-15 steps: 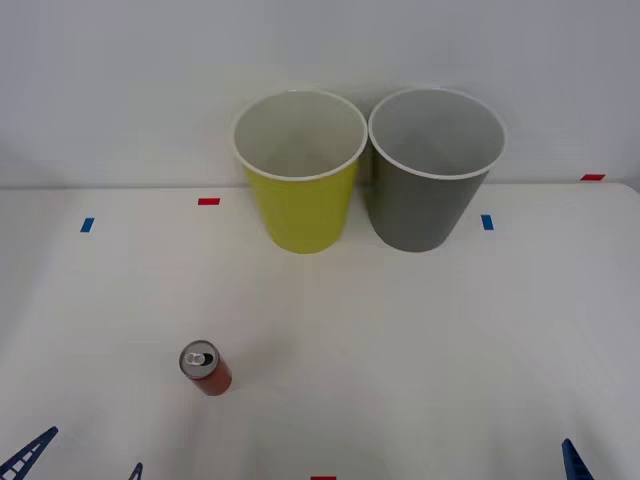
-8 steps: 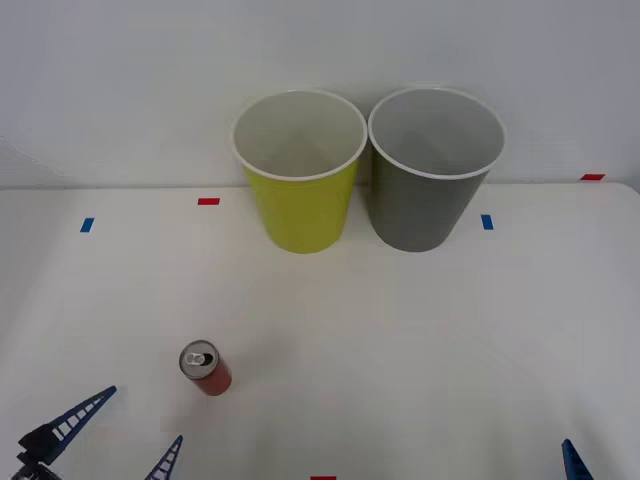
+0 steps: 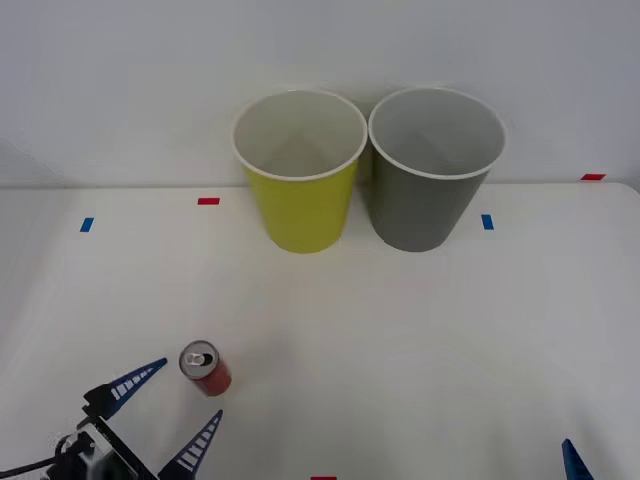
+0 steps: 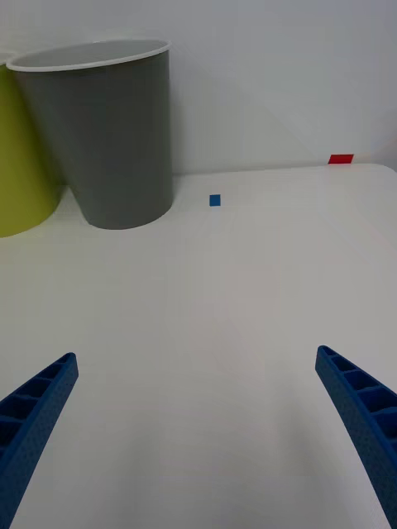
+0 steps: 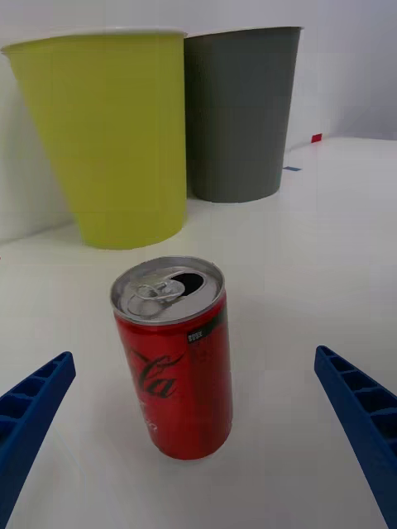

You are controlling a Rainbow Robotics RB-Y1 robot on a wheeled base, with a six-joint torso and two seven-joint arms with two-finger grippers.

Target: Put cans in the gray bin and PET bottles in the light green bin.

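Likely light, thin-walled and smooth, the upright can (image 3: 205,369) wants a gentle mid-body pinch from the spread left gripper (image 3: 168,412) just beside it.

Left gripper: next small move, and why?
Probably ease the left gripper forward until its open fingers straddle the red can, then close. The can stands upright on the table, just ahead of the fingertips and roughly centred between them in the left wrist view, untouched. The right gripper waits open.

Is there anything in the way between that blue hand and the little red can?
No. The left hand is open, with only bare table before the can in the left wrist view.
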